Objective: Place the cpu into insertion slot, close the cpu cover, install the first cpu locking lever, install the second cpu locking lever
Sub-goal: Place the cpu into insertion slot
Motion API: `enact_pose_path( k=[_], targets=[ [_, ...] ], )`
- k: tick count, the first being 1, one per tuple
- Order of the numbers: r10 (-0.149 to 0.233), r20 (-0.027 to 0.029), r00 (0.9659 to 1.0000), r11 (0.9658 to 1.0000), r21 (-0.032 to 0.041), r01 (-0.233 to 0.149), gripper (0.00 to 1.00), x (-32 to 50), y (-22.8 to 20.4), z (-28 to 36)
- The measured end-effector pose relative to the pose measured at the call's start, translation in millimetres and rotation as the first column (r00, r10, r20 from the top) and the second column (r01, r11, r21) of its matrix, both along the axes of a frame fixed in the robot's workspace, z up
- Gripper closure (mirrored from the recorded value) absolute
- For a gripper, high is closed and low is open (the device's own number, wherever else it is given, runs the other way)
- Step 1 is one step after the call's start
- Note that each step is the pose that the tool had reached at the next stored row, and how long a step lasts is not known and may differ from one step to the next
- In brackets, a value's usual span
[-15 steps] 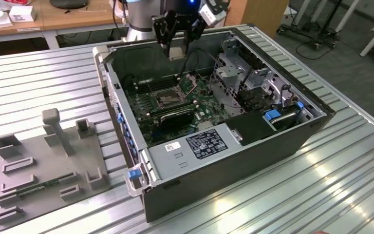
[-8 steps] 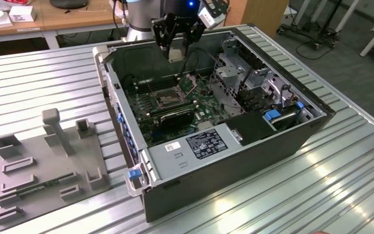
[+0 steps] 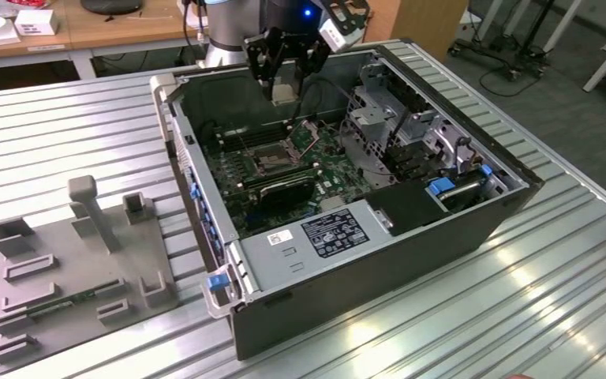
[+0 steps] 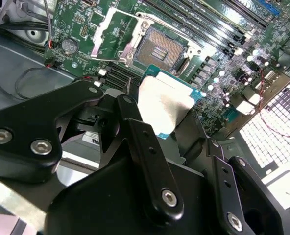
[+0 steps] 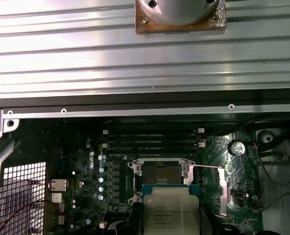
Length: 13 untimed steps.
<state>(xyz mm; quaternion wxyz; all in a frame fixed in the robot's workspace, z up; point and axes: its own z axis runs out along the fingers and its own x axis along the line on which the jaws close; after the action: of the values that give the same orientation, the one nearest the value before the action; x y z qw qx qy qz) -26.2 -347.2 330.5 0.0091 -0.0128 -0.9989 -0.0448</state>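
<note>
Ribbed metal table (image 3: 514, 292) carries an open computer case (image 3: 387, 253) beside a grey fixture plate (image 3: 72, 276). The gripper (image 3: 282, 88) hangs over the case's green board (image 3: 330, 170), fingers (image 4: 142, 147) clamped on the cpu (image 4: 164, 103). In the second wrist view the cpu is held in the air near the bare slot (image 4: 159, 49), whose cover (image 4: 102, 29) stands swung open beside it.

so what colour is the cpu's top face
The cpu has a pale silvery-grey top with a teal-green border, clearest in the second wrist view.
</note>
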Motion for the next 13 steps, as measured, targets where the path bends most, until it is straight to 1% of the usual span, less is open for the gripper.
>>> enact_pose_path(
  k=[6, 13],
  targets=[
    [0.000, 0.0001, 1.0000, 1.0000, 0.0001, 0.000, 0.46, 0.0, 0.0, -0.2],
    [0.000, 0.0001, 1.0000, 1.0000, 0.0000, 0.000, 0.46, -0.3, 0.0, -3.3]
  ],
)
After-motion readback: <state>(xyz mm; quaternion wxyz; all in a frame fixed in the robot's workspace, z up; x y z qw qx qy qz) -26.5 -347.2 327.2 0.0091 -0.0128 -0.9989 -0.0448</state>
